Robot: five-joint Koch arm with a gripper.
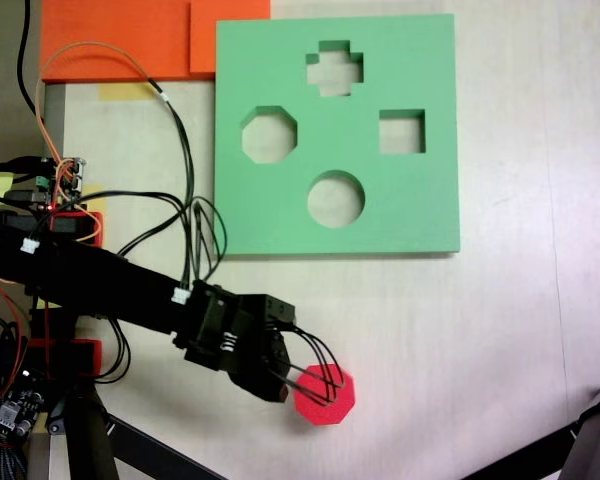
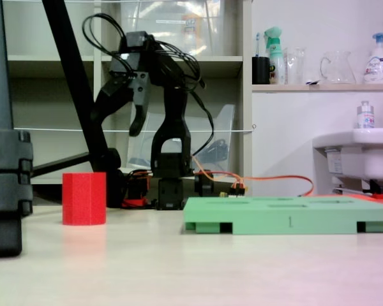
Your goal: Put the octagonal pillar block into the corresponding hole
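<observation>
Red block (image 1: 327, 398) stands upright on the bench near its lower edge in the top-down fixed view, well apart from the green board (image 1: 400, 200). In the low side-on fixed view the block (image 2: 84, 198) sits flat on the bench surface, left of the board (image 2: 287, 213), with a clear gap of bare bench between them.

Board lies flat toward the upper edge of the bench. Four cutouts: a cross at top, a square at right, a round one at bottom, and the eight-sided hole (image 1: 269, 135) at left. All four cutouts show bare bench through them. Cross cutout is on the side of the board farthest from the block's position along the bench's depth.

Gripper (image 2: 118, 118) hangs in the air above the block, not touching it; side view shows open space between the fingertips and the block's top face. Jaws are spread, one finger curving left, the other hanging down to the right, nothing between them. From above, the gripper (image 1: 292, 385) overlaps the block's left edge.

Orange foam sheets (image 1: 120, 40) lie at the upper left corner, partly under the board's corner. Tripod leg (image 2: 6, 172) stands at the left in the side view.
</observation>
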